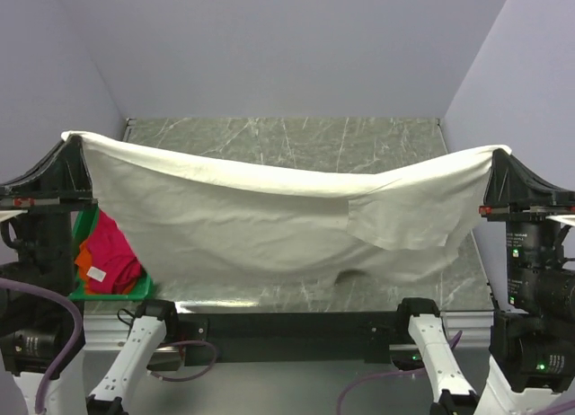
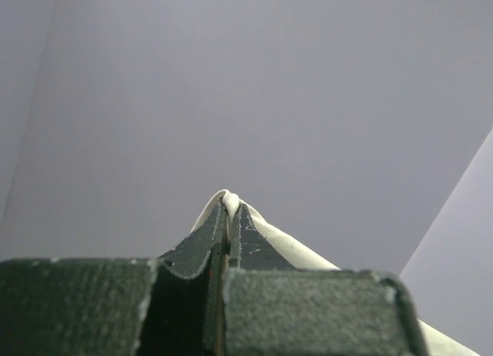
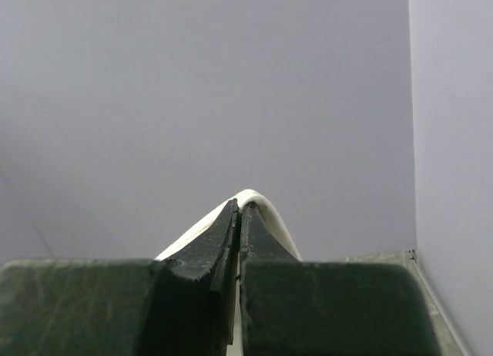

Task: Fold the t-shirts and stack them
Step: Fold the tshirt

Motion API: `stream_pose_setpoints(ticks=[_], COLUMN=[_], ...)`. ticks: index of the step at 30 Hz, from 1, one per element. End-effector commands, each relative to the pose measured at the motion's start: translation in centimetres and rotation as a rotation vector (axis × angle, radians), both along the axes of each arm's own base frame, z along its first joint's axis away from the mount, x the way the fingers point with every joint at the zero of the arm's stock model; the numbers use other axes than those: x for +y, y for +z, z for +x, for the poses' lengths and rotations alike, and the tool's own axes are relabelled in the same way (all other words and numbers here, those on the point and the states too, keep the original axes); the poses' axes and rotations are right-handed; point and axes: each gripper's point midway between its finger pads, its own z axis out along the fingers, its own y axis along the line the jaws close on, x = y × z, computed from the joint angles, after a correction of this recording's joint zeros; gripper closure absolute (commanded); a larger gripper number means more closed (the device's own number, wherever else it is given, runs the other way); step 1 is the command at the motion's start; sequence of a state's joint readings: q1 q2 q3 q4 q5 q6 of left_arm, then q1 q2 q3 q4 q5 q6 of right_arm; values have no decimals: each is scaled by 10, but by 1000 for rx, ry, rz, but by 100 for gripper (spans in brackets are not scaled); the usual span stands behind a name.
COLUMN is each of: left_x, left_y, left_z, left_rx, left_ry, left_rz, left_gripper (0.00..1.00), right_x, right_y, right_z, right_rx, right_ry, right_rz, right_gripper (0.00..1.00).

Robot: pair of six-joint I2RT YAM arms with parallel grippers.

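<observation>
Draping from left tool (image 1: 72,139) to right tool (image 1: 502,151), cream t-shirt (image 1: 269,226) half-hiding green crate (image 1: 85,221)

I see the cream t-shirt (image 1: 269,226) hanging spread wide from its two top corners, sagging in the middle. The pink t-shirt (image 1: 112,249) and orange t-shirt (image 1: 88,267) lie crumpled at left.

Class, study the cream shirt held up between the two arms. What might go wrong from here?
Each gripper pinches only a small tuck of cloth, so the left gripper or right gripper might lose the cream t-shirt if they pull further apart.
The shirt sags in the middle and may land creased.
Its left side hangs by the green crate and might snag.
</observation>
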State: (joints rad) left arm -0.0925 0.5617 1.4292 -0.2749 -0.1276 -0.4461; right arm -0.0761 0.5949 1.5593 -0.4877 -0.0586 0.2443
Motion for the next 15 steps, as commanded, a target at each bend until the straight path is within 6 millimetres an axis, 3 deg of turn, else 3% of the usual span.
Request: stream_pose_setpoints(ticks=[1,4,8,9,11,12,14,15], left_x=[-4,-9,-13,-13,-16,-17,-20,-21], left_y=[-14,-37,-88,-97,-131,-145,-187,-201], left_z=[30,70,137,148,183,195,228,238], left_rx=[96,197,352,374,446,479,574,604], left_ry=[0,-8,-3,-1,-4,-2,-4,-2], left_rz=[28,36,29,20,14,11,17,16], left_gripper=[99,99,99,99,99,99,99,99], right_x=[-8,-4,0,-1,2,2,4,4], right_y=[-12,-29,-63,-83,-102,-129,-148,-178], right_z=[20,51,105,129,154,177,199,218], right_rx=[61,146,282,350,407,480,515,581], right_ry=[-36,0,41,48,71,77,91,91], right_rz=[-8,8,46,73,88,112,121,132], right_gripper=[100,100,100,100,100,100,100,100])
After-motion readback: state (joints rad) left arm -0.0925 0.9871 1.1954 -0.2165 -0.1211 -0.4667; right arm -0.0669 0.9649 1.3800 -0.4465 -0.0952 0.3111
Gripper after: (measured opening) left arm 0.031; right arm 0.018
